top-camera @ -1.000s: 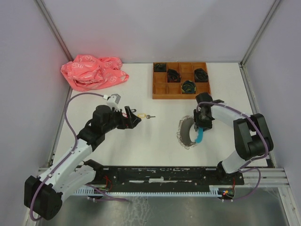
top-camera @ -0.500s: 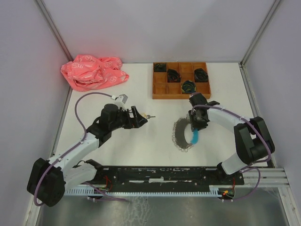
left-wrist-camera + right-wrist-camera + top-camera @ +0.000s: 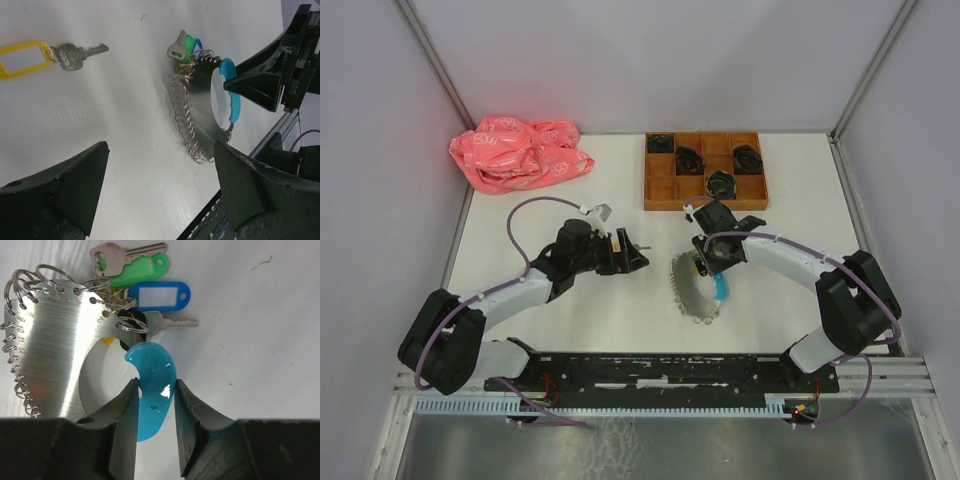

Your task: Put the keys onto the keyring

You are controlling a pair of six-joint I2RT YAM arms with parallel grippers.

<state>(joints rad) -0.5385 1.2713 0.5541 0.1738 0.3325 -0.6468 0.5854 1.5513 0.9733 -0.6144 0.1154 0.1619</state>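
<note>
Keyring (image 3: 50, 335), blue section (image 3: 152, 385) pinched by right fingers (image 3: 122, 435), key (image 3: 75, 52) apart

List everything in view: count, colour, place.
keyring: one, silver with light-blue section, centre-right of table
green-tagged key: one, silver, on the keyring
blue-tagged key: one, silver, on the keyring
yellow-tagged key: one, silver, loose, left of the keyring
tray: one, brown wood, back centre-right of table
black coiled bundles: four, in tray compartments
bag: one, pink, far left
table: one, white
left gripper: one, black, open, by the yellow-tagged key
right gripper: one, black, shut on the keyring's blue section
</note>
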